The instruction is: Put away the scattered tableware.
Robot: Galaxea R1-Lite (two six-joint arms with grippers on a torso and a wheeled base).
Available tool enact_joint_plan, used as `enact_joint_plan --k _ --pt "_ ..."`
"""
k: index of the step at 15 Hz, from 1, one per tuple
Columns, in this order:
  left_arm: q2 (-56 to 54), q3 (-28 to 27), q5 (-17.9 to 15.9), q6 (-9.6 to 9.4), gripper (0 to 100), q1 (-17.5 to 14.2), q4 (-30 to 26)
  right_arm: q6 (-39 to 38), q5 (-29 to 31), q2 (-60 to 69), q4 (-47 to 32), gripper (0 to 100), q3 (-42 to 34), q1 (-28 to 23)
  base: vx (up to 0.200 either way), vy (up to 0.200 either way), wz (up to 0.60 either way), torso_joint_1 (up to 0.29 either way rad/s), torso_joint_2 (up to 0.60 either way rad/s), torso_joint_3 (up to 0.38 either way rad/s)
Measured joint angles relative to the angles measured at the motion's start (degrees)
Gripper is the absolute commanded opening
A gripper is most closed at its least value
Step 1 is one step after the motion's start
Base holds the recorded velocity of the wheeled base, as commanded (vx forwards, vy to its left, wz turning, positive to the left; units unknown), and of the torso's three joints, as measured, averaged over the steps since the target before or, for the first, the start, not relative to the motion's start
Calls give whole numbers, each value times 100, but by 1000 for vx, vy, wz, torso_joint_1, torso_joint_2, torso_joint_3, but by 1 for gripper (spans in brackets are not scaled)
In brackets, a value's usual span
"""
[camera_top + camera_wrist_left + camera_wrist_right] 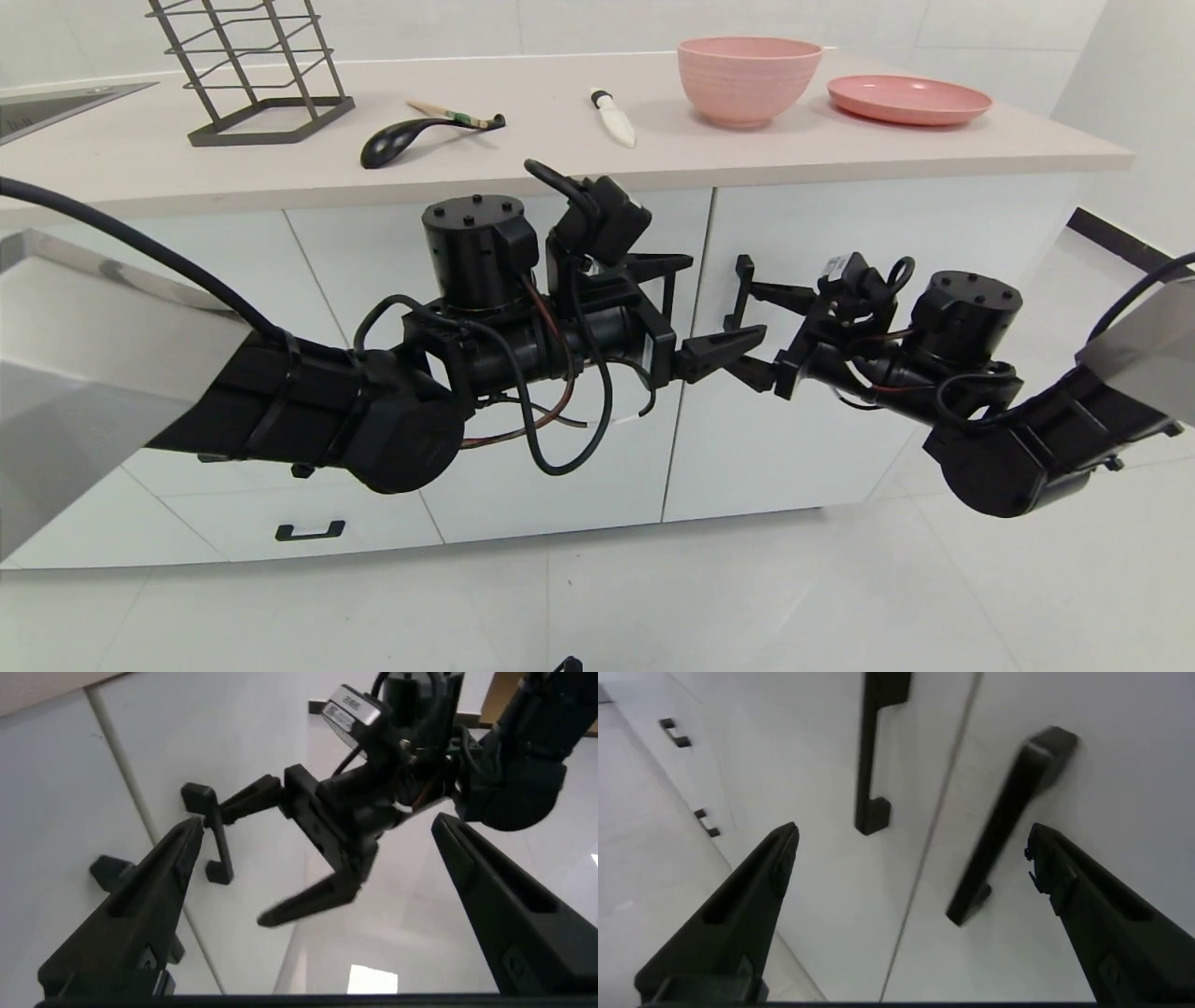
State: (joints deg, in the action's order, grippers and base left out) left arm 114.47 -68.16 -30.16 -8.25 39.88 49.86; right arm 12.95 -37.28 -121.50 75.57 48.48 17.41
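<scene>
Bright, diffuse light casts only soft shadows beside the pink bowl [747, 79] on the counter [840, 149], whose front edge bows in the head view, and the glossy floor [374, 978] mirrors a pale glare patch.

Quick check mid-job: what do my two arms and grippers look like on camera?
The left arm and right arm are matte black past silver upper casings, with cylindrical joint housings and loose black cables. The left gripper and right gripper each have two black tapered fingers. A white label sits at the right wrist.

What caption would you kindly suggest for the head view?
Left claw and right claw open before cabinet; black spoon, pink bowl, plate on counter.
</scene>
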Motion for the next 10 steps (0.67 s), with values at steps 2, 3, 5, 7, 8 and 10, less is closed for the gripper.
enact_joint_plan --k 2,3,5,7,8,10 --pt "59 2 77 -173 100 0 277 2 -66 -99 27 100 39 12 0 0 0 0 0 0" --pt "94 13 77 -266 100 -7 299 0 -139 -135 30 100 83 12 0 0 0 0 0 0" --pt "143 132 68 -357 100 -7 252 -11 -332 -195 41 100 207 32 0 0 0 0 0 0" --pt "168 208 63 -362 100 -7 239 -15 -377 -221 46 100 260 39 0 0 0 0 0 0" --pt "195 215 63 -354 100 -27 244 -48 -555 -223 66 100 258 32 0 0 0 0 0 0" --pt "260 204 68 -323 100 -132 261 -110 -774 -184 112 100 74 34 0 0 0 0 0 0"
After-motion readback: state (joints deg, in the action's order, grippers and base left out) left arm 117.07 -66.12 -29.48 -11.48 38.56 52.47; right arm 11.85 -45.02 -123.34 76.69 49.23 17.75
